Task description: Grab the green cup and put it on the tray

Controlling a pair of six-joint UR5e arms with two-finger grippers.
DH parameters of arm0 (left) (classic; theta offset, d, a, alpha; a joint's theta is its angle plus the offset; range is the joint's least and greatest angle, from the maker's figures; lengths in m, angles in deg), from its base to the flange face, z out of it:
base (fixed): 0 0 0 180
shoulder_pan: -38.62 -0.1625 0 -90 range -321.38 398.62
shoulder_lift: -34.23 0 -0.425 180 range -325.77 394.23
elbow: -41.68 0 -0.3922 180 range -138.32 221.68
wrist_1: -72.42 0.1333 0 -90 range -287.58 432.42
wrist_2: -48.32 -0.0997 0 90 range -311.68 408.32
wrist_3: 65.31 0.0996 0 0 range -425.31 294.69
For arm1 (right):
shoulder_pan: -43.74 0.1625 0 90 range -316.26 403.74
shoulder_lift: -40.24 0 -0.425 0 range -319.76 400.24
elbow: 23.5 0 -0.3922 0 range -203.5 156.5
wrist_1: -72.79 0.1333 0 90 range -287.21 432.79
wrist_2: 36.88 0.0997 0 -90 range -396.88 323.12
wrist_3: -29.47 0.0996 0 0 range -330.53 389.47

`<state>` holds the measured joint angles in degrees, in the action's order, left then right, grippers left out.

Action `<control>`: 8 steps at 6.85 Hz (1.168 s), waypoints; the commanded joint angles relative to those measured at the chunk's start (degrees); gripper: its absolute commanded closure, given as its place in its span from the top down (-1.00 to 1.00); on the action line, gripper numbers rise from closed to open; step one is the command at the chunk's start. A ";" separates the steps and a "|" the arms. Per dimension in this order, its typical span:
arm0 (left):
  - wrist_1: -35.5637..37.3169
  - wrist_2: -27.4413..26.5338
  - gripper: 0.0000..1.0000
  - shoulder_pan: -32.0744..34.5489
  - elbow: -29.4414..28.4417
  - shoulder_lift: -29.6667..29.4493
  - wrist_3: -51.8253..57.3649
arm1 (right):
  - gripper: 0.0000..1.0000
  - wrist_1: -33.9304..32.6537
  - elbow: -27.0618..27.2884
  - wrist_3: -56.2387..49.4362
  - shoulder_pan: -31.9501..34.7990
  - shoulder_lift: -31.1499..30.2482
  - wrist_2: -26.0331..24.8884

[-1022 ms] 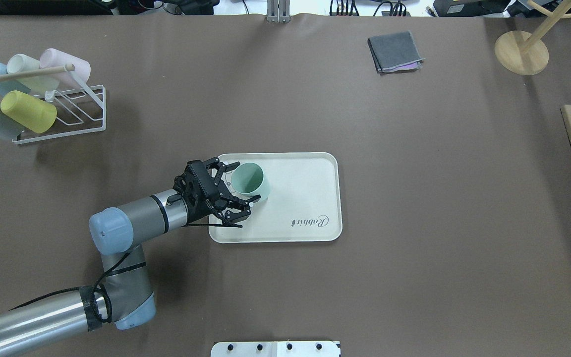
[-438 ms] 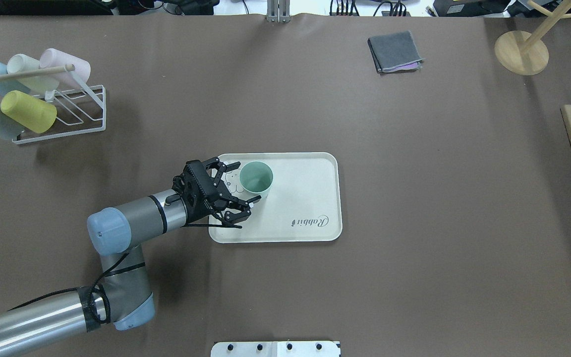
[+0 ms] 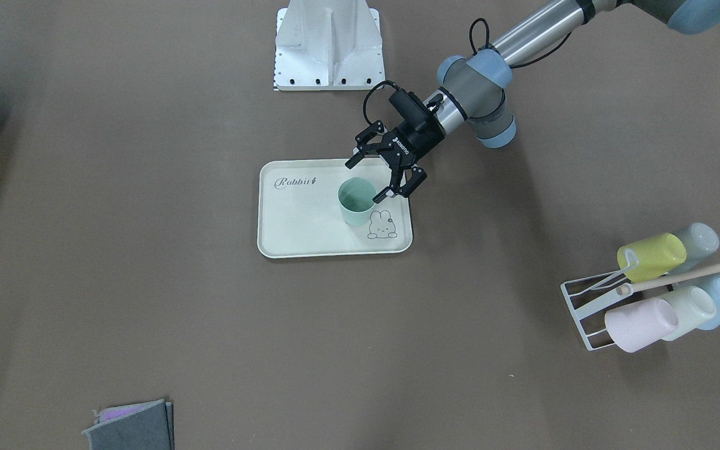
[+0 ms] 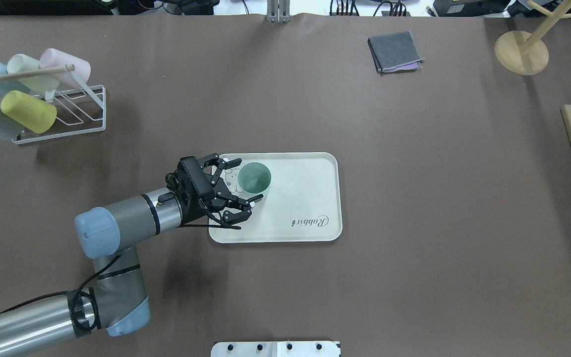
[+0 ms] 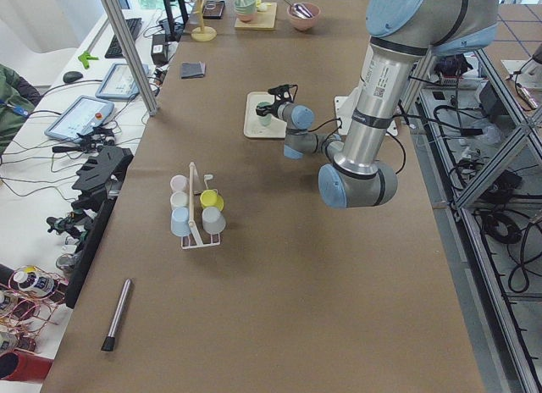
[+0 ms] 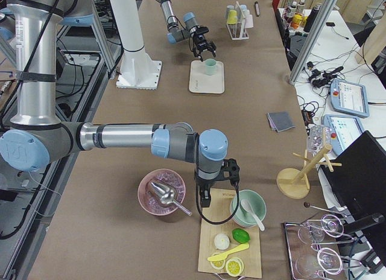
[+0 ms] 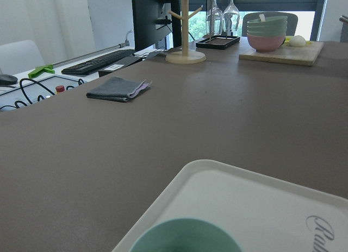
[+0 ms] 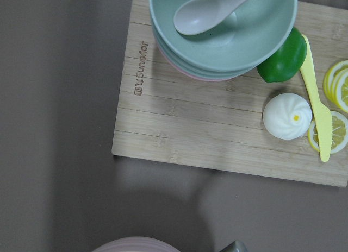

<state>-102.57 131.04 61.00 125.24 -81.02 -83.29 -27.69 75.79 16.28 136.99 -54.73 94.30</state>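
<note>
Looking at the overhead view, you find the green cup standing upright, mouth up, on the tray. It sits in the tray's end that is closer to the left arm. In the front-facing view the bunny drawing is just beside it, and the "Rabbit" lettering is at the other end.

The left gripper is at the tray's edge with its two fingers spread wide, one on each side of the cup, and it grips nothing. One fingertip appears very close to the cup's rim, but you cannot tell if it touches. In the left wrist view the cup's rim is at the bottom edge, with the tray's rounded corner around it.

The right gripper is well apart from the tray, above a wooden board that carries stacked bowls with a spoon in them. You see this gripper only in the side view, and its fingers are spread wide.

A white wire rack with several cups lying in it stands near the table's far left corner, and a folded grey cloth lies near the far edge.
</note>
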 commanded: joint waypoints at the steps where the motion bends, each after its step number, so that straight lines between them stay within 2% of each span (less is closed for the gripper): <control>1: 10.49 4.96 0.99 3.69 10.89 3.35 0.05 | 1.00 0.02 -0.15 0.00 0.00 0.31 0.04; 3: 26.01 9.29 0.99 10.28 14.16 3.19 0.05 | 1.00 0.02 -0.15 0.00 0.00 0.40 -0.05; 4: 37.68 11.83 0.99 14.58 17.14 2.84 0.22 | 1.00 0.02 -0.15 0.00 0.00 0.22 0.04; 5: 46.32 12.46 0.99 17.92 18.99 2.57 2.14 | 1.00 0.02 -0.15 0.00 0.00 0.13 0.04; 7: 61.37 12.20 0.99 27.75 21.38 2.48 20.00 | 1.00 0.02 -0.15 -0.09 0.00 -0.04 -0.05; 8: 68.57 16.38 0.99 34.59 21.73 2.57 26.09 | 1.00 0.02 -0.15 -0.09 0.00 -0.13 -0.14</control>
<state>-42.43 144.34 88.47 146.18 -78.48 -65.25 -27.67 75.64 16.20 136.99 -54.72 94.26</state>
